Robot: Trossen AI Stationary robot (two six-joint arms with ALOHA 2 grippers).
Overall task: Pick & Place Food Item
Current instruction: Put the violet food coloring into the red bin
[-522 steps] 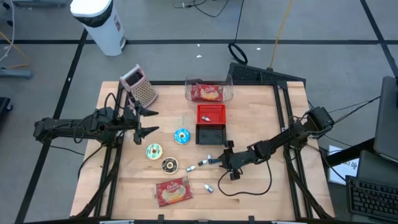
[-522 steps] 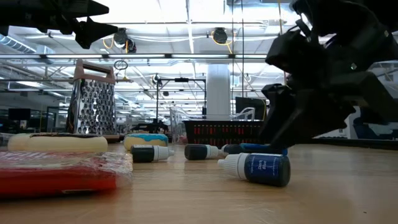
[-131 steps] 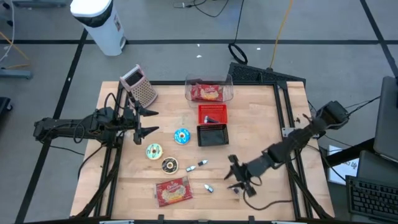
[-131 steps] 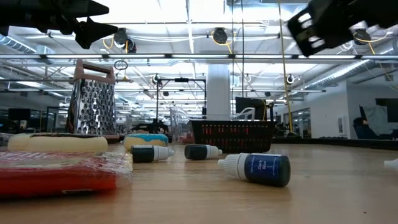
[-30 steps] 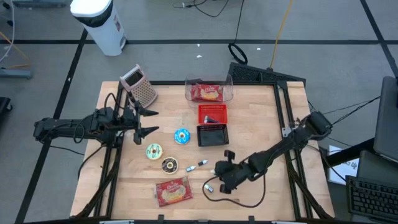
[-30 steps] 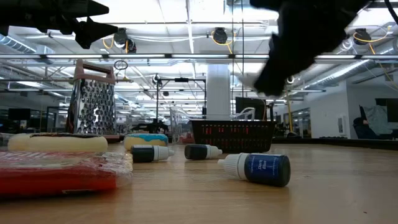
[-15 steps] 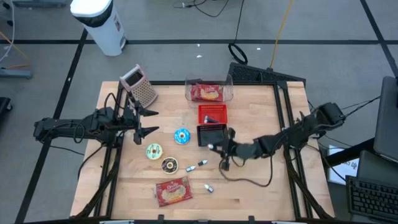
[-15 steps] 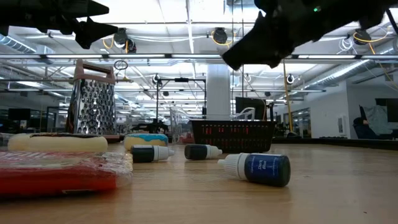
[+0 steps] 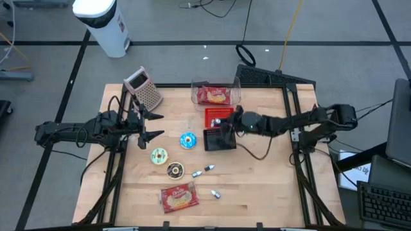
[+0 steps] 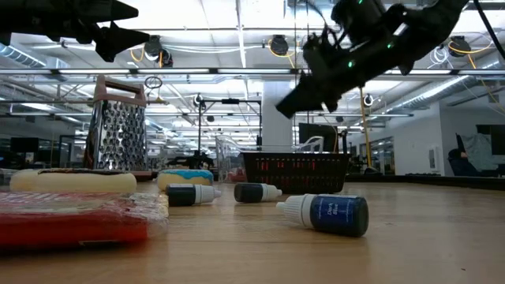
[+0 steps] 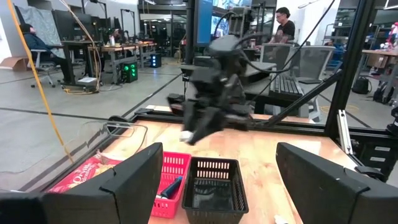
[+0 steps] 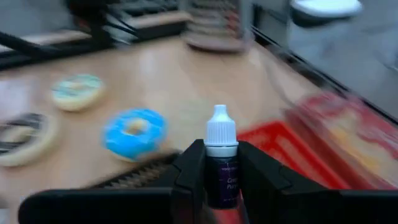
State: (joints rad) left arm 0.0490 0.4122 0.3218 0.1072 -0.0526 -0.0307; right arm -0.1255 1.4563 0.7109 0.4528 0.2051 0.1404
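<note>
My right gripper (image 9: 223, 126) reaches in from the table's right and hangs over the black basket (image 9: 218, 139) and the red basket (image 9: 218, 117). It is shut on a small dark dropper bottle (image 12: 222, 177) with a white cap. My left gripper (image 9: 151, 125) waits open and level at the table's left, touching nothing. A blue donut (image 9: 187, 140), a green-iced donut (image 9: 158, 156) and a dark donut (image 9: 174, 170) lie flat on the wood. A red food packet (image 9: 178, 197) lies near the front edge. My right gripper pinches the bottle's dark body (image 12: 222, 183) between its two fingers (image 12: 189, 177), one on each side. The fingers point toward the table's left, slanting slightly down, and lie along the bottle. Its white cap (image 12: 221, 132) sticks out past the fingertips. The bottle is clear of the table and baskets.
A clear container (image 9: 216, 94) with a red packet stands behind the red basket. A metal grater (image 9: 145, 86) stands at the far left. Three more dropper bottles (image 9: 207, 169) (image 9: 215, 193) lie in the near middle. A cable hangs below my right arm.
My right gripper has swung from the middle of the table toward the far edge, carrying the bottle to a spot above the baskets. It has turned so its fingers point toward the table's left. The bottle has been gripped and lifted off the table.
</note>
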